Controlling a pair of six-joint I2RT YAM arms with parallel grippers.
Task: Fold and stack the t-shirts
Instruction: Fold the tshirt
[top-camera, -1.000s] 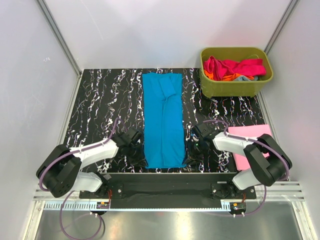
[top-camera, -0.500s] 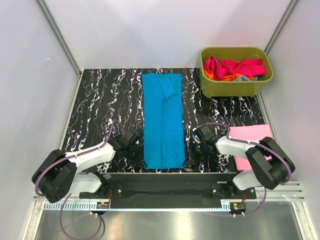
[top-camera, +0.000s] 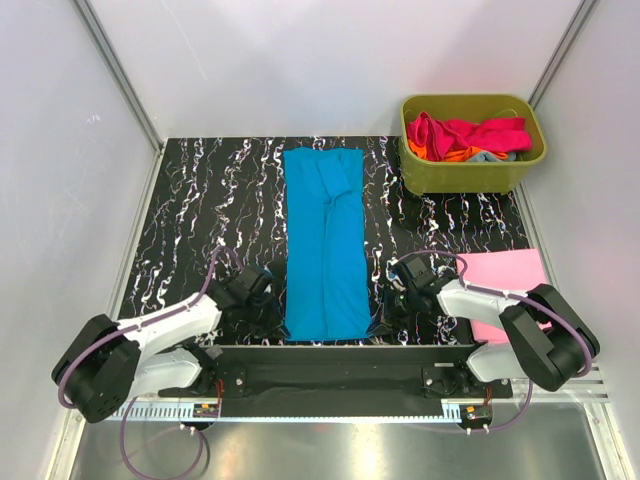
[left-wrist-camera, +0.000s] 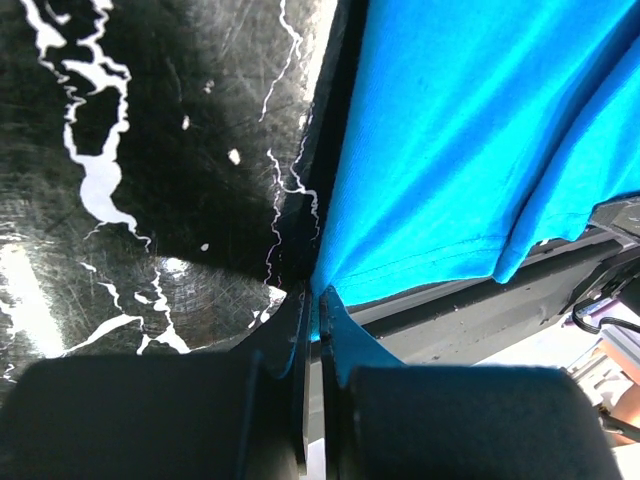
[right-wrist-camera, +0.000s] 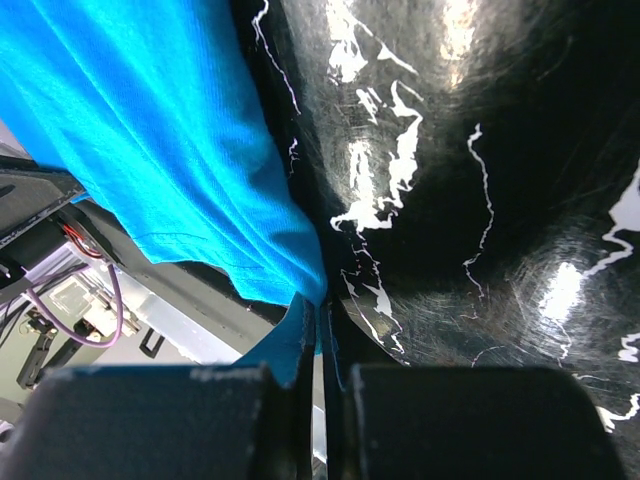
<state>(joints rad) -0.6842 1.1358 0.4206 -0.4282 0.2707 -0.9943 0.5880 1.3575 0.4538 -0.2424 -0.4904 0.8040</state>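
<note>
white walls (top-camera: 300, 60) stand around a black table (top-camera: 190, 200) with white marble streaks on it. the cyan-blue t-shirt (top-camera: 325, 240) lies flat in the middle of the table. it is folded into a long strip that runs from the far side to the near side, and its near end reaches the front edge.

the left gripper (left-wrist-camera: 312, 312) is down at the near left corner of the strip. its two black fingers are pressed tight together and pinch the hem of the blue cloth at that corner. the right gripper (right-wrist-camera: 320, 318) is down at the near right corner. its fingers are pressed together too, with a bit of the blue cloth caught between them. both arms lie low along the near side of the table, one on each side of the shirt.

a light pink t-shirt (top-camera: 505, 285) lies flat at the near right of the table, partly under the right arm. an olive-green tub (top-camera: 475, 178) sits at the far right corner. inside it is a heap of cloth, with magenta t-shirts (top-camera: 480, 133) on top and an orange t-shirt (top-camera: 455, 154) peeking out under them.
</note>
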